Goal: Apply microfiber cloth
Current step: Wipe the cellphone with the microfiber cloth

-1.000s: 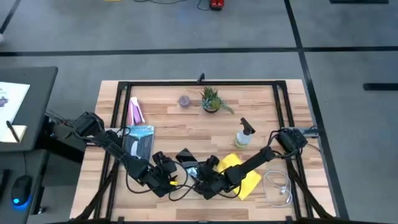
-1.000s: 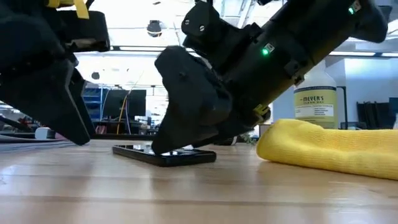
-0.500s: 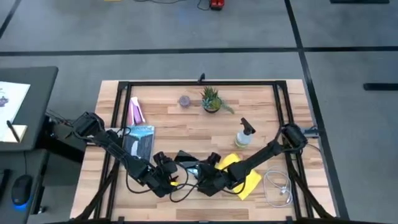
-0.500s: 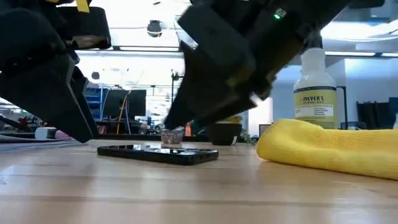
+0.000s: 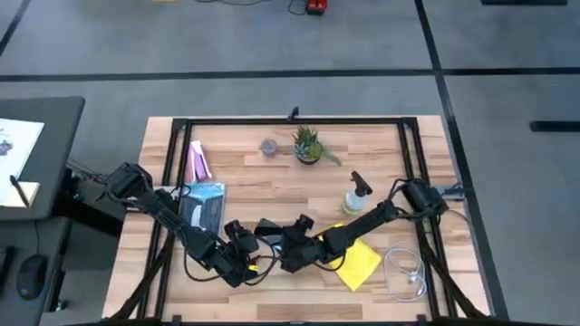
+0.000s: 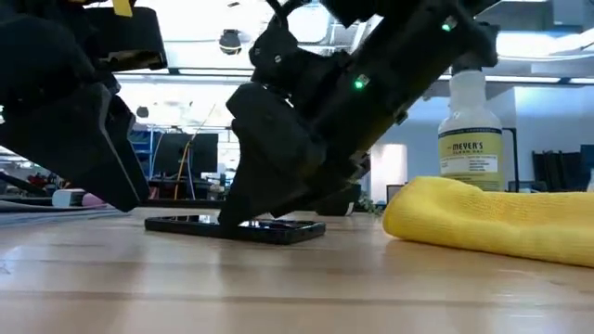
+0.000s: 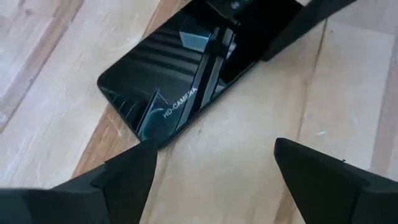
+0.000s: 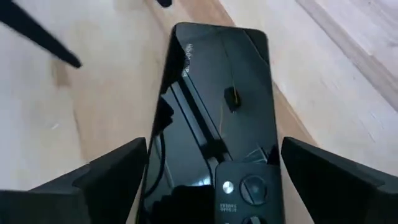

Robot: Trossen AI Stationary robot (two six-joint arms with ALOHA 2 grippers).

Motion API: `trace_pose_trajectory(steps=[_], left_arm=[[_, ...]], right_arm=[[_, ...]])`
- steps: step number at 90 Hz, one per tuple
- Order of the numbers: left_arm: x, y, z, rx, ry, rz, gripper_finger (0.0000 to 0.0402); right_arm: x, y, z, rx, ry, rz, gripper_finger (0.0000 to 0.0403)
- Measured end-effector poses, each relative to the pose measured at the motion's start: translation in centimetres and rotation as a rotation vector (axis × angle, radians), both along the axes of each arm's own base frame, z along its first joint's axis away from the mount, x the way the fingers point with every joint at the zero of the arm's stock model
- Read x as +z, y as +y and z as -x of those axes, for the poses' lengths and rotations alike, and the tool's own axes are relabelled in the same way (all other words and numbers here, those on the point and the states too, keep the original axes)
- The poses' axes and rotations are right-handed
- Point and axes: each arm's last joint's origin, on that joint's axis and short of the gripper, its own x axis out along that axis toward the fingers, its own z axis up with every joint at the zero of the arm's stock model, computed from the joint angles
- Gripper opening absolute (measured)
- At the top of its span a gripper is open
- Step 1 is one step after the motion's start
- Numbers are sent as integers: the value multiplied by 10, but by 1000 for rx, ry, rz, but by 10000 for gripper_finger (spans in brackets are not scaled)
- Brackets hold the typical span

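A black smartphone (image 8: 217, 118) lies flat, screen down, on the wooden table (image 5: 272, 181) near its front edge, also seen in the low view (image 6: 237, 228). My right gripper (image 8: 214, 180) is open over one end of it, one finger beside each long side. My left gripper (image 7: 214, 165) is open just short of the phone's other end (image 7: 143, 124), touching nothing. The yellow microfiber cloth (image 5: 358, 263) lies crumpled on the table to the right of the phone (image 6: 483, 218), under my right arm, with no gripper on it. My right gripper's open fingers (image 8: 118, 174) come slanting down from the table's right and straddle the phone's two long edges (image 8: 168, 106). Whether they touch the phone I cannot tell. The phone stays flat on the table.
A spray bottle (image 5: 355, 197) stands behind the cloth. A potted plant (image 5: 307, 145) and a small round thing (image 5: 268, 146) are at the far edge. A pale blue-and-white packet (image 5: 204, 208) and a pink item (image 5: 197, 163) lie at the left, a white cable (image 5: 405, 272) at the right.
My right gripper rose off the phone and has come down over it again, a little toward the table's left and far edges. The phone has slid slightly along the table and lies flat. The cloth has stayed where it was.
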Motion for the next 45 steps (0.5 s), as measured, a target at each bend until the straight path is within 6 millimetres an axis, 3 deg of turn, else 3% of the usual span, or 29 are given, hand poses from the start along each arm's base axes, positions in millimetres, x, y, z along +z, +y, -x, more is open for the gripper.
trace_pose_trajectory(steps=[17,45], left_arm=[[0,0,0,-3,0,-3,308],[0,0,0,-11,1,-14,308]], right_arm=[[-3,-6,-1,29,49,-37,364],[-29,1,0,30,93,-43,350]])
